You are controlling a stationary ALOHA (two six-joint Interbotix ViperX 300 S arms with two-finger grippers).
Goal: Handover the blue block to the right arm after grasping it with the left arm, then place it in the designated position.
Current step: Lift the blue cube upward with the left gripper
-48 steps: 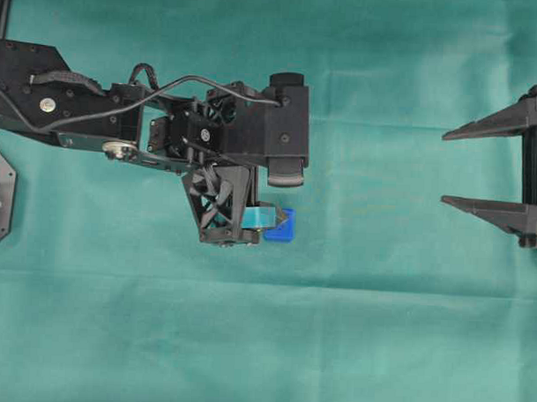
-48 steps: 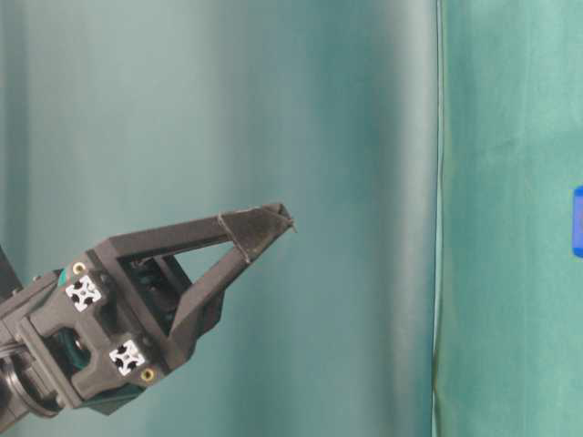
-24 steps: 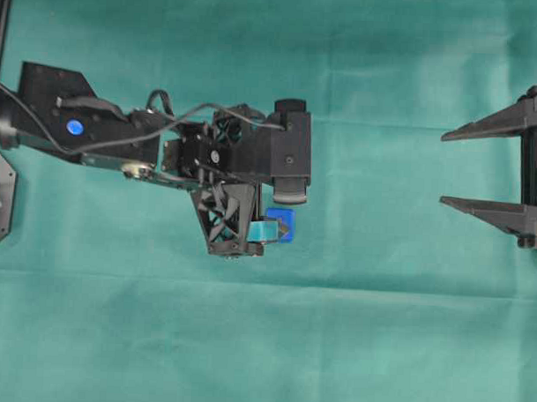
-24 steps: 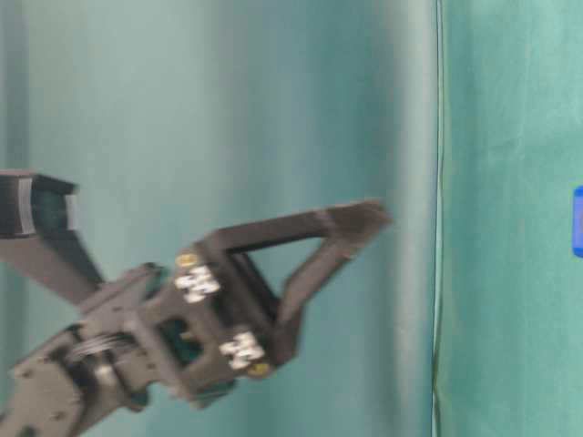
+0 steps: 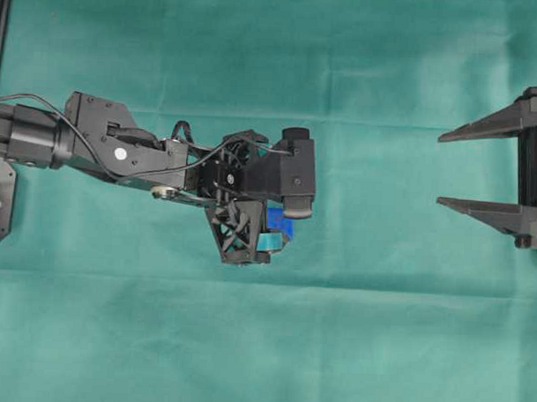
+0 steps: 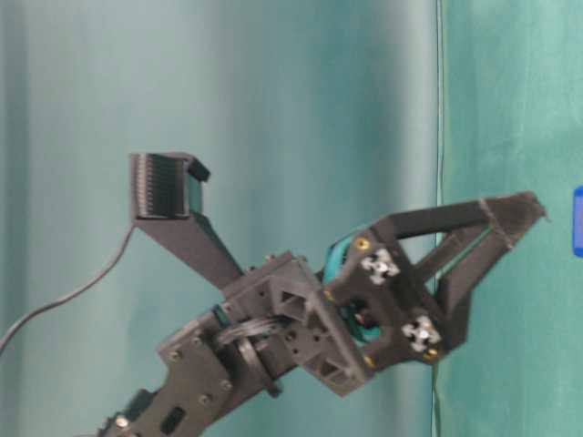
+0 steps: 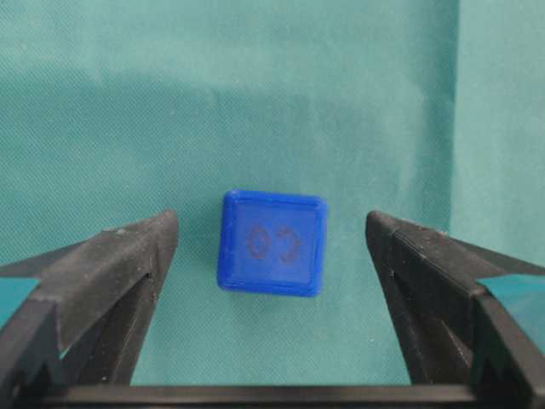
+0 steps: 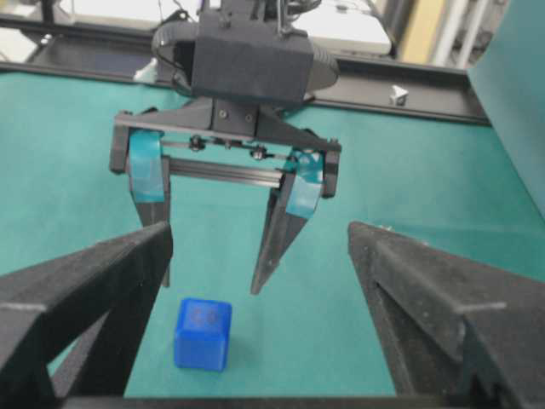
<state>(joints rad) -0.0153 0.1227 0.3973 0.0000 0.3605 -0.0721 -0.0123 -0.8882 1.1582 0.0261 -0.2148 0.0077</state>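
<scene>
Left wrist view, blue block [image 7: 272,243] flat on cloth, figure-8 mark lying sideways, jaws of both arms apart.

Bright, even light overhead, soft shadow beneath the left arm [image 5: 164,158] on the green cloth [image 5: 378,346], table-level view motion-blurred, wrist views sharp, near fingers slightly soft

Robotics lab bench: tabletop [image 5: 404,347] draped w/ green cloth, same cloth as backdrop [image 6: 228,109], two black arms [image 5: 94,146] [image 5: 534,175] on fixed mounts, black frame rail [image 8: 409,85] and cables [image 6: 55,300] behind.
</scene>
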